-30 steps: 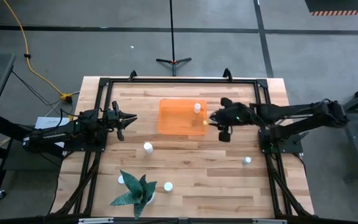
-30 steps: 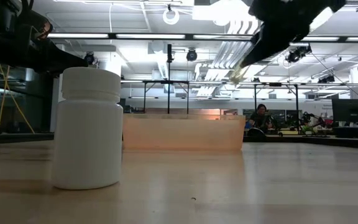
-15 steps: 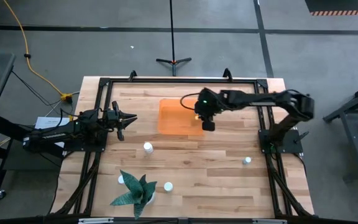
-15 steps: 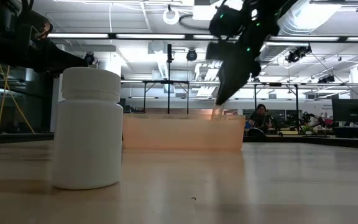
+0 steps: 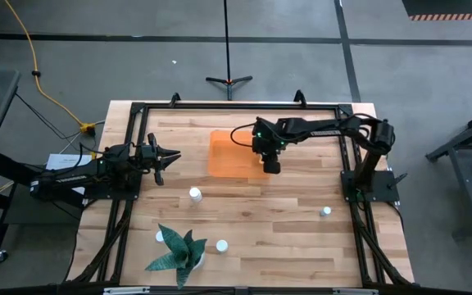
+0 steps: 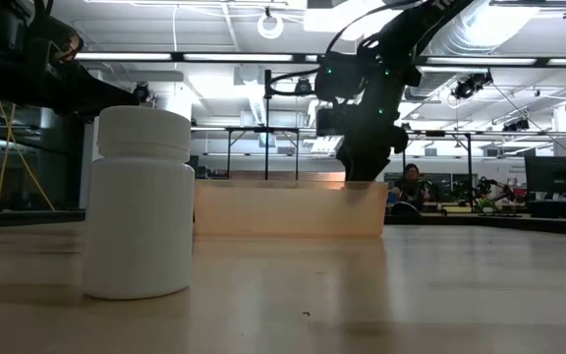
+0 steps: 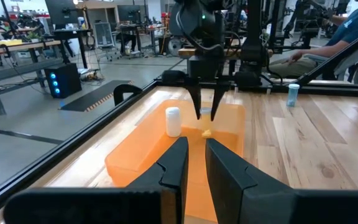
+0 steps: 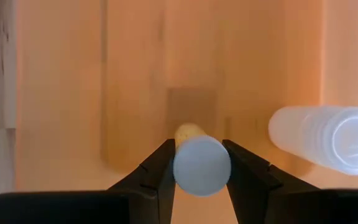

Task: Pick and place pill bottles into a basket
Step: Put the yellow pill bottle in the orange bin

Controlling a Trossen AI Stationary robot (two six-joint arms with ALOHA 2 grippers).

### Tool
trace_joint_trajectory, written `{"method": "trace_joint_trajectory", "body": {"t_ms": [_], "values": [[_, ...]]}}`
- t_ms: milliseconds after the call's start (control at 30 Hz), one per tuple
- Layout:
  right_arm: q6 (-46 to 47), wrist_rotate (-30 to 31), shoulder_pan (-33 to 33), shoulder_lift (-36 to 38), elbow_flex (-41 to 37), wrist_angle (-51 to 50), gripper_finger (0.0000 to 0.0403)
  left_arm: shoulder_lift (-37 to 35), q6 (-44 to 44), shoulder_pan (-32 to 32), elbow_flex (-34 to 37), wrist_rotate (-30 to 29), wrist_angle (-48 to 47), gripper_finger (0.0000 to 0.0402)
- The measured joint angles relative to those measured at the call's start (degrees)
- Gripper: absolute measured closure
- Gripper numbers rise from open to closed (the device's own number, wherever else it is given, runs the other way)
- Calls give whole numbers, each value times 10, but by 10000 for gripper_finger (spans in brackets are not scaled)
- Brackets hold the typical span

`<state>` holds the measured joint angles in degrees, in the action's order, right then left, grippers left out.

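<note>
The orange basket (image 5: 234, 154) lies on the table's far middle. One white pill bottle (image 7: 173, 121) stands upright in it; it also shows in the right wrist view (image 8: 328, 144). My right gripper (image 5: 263, 148) points down over the basket's right part, shut on a yellowish pill bottle (image 8: 201, 164). My left gripper (image 5: 170, 156) waits to the left of the basket, fingers a narrow gap apart and empty. More bottles stand on the table: one (image 5: 194, 194), another (image 5: 221, 245) and a third (image 5: 324, 211). One bottle (image 6: 141, 202) stands close to the low camera. My right gripper pinches the bottle at its white cap end (image 8: 202, 167) between its two fingers (image 8: 160, 168). The fingers come from above, pointing down. The bottle hangs upright below them inside the basket, its yellowish lower end (image 7: 207, 132) close to the floor; whether it touches I cannot tell.
A white pot with a green spiky plant (image 5: 179, 254) stands at the near left, a bottle (image 5: 159, 237) beside it. A black frame (image 5: 236, 106) runs along the table's edges. A person sits in the room beyond the table (image 6: 413, 187).
My right gripper has gone toward the table's left edge with the yellowish bottle, from beside the basket's right wall to above its right part. It has turned to point straight down and come lower into the basket. It stays shut on the bottle.
</note>
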<state>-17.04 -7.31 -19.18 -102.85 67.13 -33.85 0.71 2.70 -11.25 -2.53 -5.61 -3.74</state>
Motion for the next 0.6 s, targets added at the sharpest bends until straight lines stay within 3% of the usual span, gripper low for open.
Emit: {"method": "trace_joint_trajectory", "body": {"t_ms": [267, 600], "values": [[3, 0, 0, 0, 0, -4, 278, 0, 0, 0, 0, 0, 0, 309], [11, 10, 0, 0, 8, -5, 202, 0, 0, 0, 0, 0, 0, 309]]}}
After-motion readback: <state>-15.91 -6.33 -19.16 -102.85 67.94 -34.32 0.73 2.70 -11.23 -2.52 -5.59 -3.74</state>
